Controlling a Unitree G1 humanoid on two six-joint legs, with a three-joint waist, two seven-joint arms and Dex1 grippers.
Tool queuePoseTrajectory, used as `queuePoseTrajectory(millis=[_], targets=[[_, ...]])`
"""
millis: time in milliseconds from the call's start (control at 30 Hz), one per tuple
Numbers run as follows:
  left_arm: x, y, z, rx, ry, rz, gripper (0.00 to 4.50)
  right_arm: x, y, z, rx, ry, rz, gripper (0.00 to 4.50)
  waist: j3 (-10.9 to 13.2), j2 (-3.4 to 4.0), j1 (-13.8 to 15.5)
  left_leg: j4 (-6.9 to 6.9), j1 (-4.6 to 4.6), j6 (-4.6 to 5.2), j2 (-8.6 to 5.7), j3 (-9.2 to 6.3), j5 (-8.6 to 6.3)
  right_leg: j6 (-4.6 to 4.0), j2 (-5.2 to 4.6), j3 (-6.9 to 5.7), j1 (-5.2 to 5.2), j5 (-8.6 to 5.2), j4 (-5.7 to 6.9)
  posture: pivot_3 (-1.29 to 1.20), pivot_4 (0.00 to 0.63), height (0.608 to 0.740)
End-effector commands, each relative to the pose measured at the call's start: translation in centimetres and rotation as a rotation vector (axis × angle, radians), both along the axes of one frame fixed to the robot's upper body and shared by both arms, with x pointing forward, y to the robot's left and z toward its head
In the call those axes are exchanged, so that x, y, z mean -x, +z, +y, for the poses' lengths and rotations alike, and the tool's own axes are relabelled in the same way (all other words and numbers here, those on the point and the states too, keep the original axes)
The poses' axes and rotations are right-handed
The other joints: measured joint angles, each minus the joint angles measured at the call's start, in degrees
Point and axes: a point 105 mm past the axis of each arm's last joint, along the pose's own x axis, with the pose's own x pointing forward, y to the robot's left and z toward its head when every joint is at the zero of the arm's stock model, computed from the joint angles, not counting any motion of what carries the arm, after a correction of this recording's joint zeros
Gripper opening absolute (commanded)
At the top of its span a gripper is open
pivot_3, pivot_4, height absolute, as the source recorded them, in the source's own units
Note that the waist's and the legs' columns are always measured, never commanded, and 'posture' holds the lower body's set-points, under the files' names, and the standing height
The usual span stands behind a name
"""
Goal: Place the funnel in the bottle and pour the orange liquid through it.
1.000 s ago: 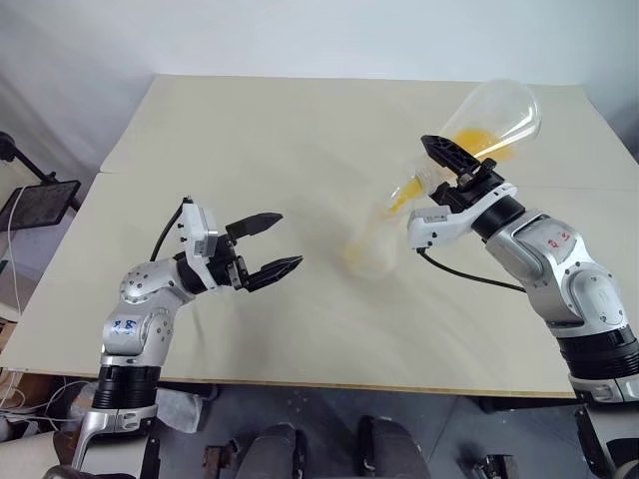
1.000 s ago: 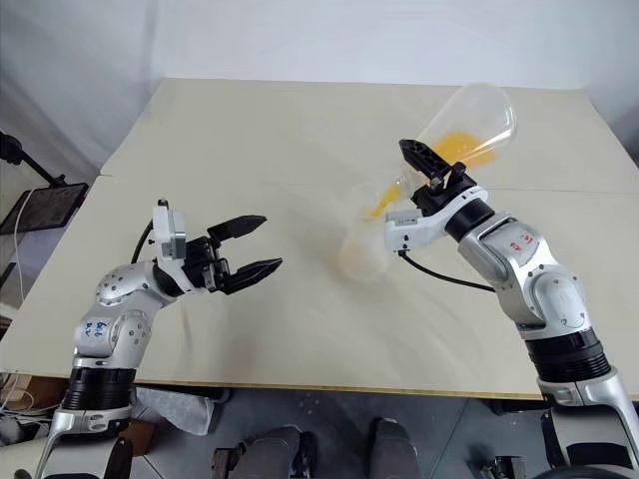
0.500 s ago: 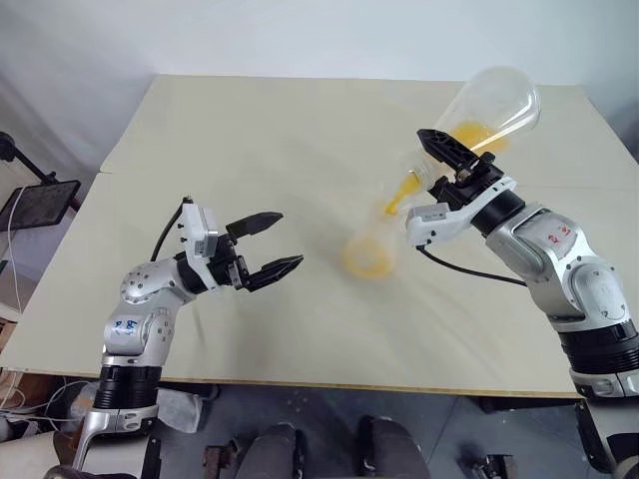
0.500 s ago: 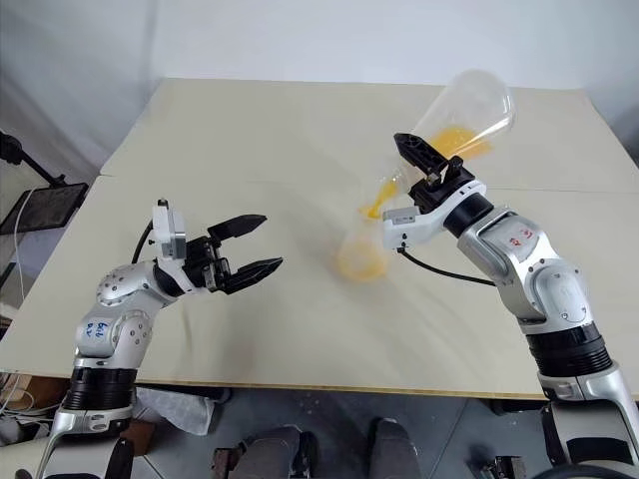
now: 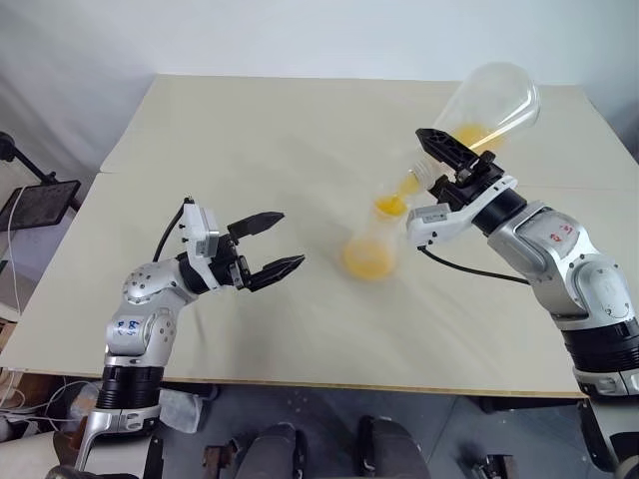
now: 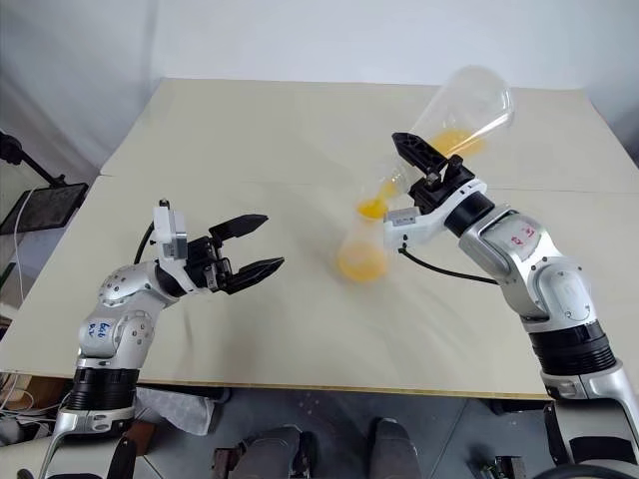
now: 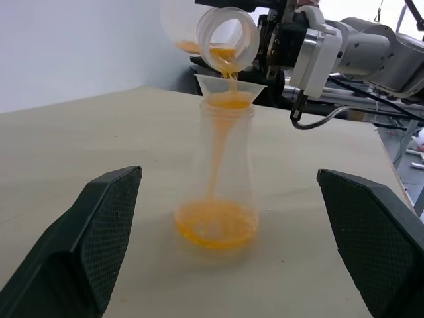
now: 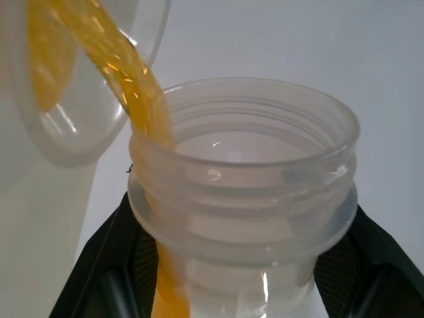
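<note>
Black-fingered left gripper [image 5: 278,242] hangs with its jaws spread wide, well apart to the left of the bottle [image 7: 220,179]. That bottle stands on the table [image 5: 250,130], funnel [image 7: 230,87] in its mouth, orange liquid [image 7: 216,224] pooled inside. Just right, the right gripper [image 5: 455,163] is clamped on the tilted conical flask [image 5: 489,105], pouring.

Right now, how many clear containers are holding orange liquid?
2. The conical flask, tipped in the right gripper above the table, and the bottle standing mid-table under the funnel, with a pool at its bottom.
</note>
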Motion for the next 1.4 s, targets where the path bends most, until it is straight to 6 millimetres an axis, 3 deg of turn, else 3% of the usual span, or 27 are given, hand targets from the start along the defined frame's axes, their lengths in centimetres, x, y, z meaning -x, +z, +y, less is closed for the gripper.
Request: queuePoseTrajectory(millis=[33,1400], targets=[[0.26,1.03,-0.37,0.008,-0.014,-0.054,4.50,0.64,1.91,0.27,0.010,0.025,-0.081,2.56,0.00,0.00,-0.02,0.00,0.00,0.00,0.00,0.00,0.00,0.00,0.00,0.00,0.00,0.00,0.00,0.00,0.150,0.740],[-0.09,1.16,-0.60,0.019,-0.017,-0.061,4.50,0.82,2.36,0.36,0.067,0.051,-0.142,2.56,0.00,0.00,-0.03,0.00,0.00,-0.01,0.01,0.00,0.01,0.00,0.01,0.01,0.00,0.00,0.00,0.00,0.150,0.740]])
